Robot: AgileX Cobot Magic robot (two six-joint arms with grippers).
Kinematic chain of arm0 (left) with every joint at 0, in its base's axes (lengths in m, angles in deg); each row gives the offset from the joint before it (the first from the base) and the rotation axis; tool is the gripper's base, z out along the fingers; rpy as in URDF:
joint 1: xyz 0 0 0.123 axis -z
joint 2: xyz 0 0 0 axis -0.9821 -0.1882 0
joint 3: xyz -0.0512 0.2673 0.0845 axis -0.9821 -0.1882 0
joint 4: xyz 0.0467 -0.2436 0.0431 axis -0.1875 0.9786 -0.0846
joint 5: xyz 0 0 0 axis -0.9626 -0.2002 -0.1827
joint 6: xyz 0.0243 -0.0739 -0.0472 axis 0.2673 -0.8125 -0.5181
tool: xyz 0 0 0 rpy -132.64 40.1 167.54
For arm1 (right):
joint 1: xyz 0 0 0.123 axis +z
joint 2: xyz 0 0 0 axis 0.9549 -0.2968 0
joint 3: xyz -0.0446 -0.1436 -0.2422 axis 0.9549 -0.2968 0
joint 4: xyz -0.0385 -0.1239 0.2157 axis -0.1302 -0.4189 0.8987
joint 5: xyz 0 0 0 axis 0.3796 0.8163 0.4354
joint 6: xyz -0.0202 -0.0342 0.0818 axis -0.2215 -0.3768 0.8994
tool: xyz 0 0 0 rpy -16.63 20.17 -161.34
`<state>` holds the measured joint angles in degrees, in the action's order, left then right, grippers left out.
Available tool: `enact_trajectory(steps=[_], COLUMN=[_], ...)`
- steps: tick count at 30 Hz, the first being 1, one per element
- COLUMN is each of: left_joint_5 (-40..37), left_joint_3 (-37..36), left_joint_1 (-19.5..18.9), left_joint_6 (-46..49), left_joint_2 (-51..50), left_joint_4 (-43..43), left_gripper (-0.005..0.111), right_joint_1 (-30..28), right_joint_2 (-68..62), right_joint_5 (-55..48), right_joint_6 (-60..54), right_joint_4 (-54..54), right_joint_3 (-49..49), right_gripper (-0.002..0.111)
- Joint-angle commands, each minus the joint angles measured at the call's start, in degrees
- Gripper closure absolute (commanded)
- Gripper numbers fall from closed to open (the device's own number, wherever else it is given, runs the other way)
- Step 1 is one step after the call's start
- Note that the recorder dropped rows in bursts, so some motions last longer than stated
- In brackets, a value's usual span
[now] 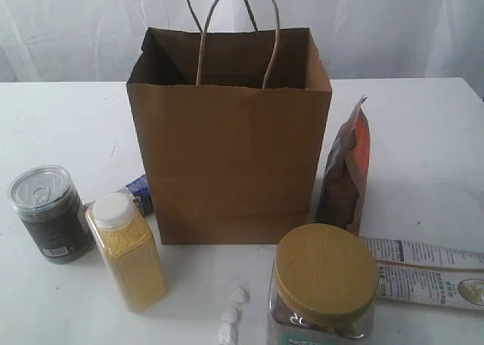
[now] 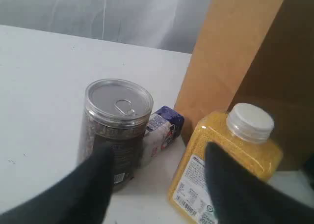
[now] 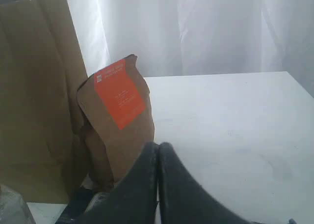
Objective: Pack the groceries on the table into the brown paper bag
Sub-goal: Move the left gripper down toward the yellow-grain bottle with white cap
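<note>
Nearest: 1 gold-lidded jar [image 1: 325, 281], 3 small white lumps [image 1: 231, 315], 1 long packet [image 1: 427, 273] lying flat. Next: 1 yellow-grain bottle [image 1: 128, 250], 1 can [image 1: 49, 212], 1 small carton [image 1: 140, 194]. Behind: 1 pouch [image 1: 348, 175] upright beside 1 brown paper bag [image 1: 231, 141], open-topped, on table [image 1: 423, 133]. Left gripper [image 2: 158, 153] fingers spread, empty; right gripper [image 3: 158, 150] fingers pressed together, empty.

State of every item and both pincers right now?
brown paper bag: upright, top open
dark can: upright, lid sealed
yellow-grain bottle: upright, capped
carton: lying down
gold-lidded jar: upright, lid on
pouch: standing, beside bag
long packet: lying flat
left pincer: open, empty
right pincer: shut, empty
</note>
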<state>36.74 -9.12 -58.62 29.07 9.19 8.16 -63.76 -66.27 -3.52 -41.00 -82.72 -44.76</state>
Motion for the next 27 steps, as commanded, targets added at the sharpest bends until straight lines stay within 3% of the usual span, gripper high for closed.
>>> enact_trajectory(steps=[1,7,12,17,20,23,27], left_joint_5=[0.0,-4.5,-13.0,-21.2,-34.2,-43.9,-44.7], left_joint_3=[-0.2,6.0,14.2,22.8,28.6,33.3,39.2], left_joint_1=[0.2,0.2,0.2,0.2,0.2,0.2,0.2], left_joint_6=[-9.5,-11.8,-9.7,12.8,30.3,31.6,28.9], left_joint_2=[0.3,0.3,-1.2,-7.7,-15.4,-24.4,-38.3], left_joint_4=[0.6,0.6,2.8,21.3,35.4,39.4,37.1], left_gripper=[0.024,0.022,0.022,0.022,0.022,0.022,0.022], right_joint_1=[-0.4,-0.4,-0.4,-0.4,-0.4,-0.4,-0.4], right_joint_2=[0.3,0.3,0.3,0.3,0.3,0.3,0.3], right_joint_5=[0.3,0.3,0.3,0.3,0.3,0.3,0.3], right_joint_6=[0.2,0.2,0.2,0.2,0.2,0.2,0.2], right_joint_4=[-0.1,-0.1,-0.1,-0.1,-0.1,-0.1,-0.1], right_joint_3=[-0.3,-0.3,-0.3,-0.3,-0.3,-0.3,-0.3], right_gripper=[0.108,0.108,0.108,0.108,0.108,0.108,0.108])
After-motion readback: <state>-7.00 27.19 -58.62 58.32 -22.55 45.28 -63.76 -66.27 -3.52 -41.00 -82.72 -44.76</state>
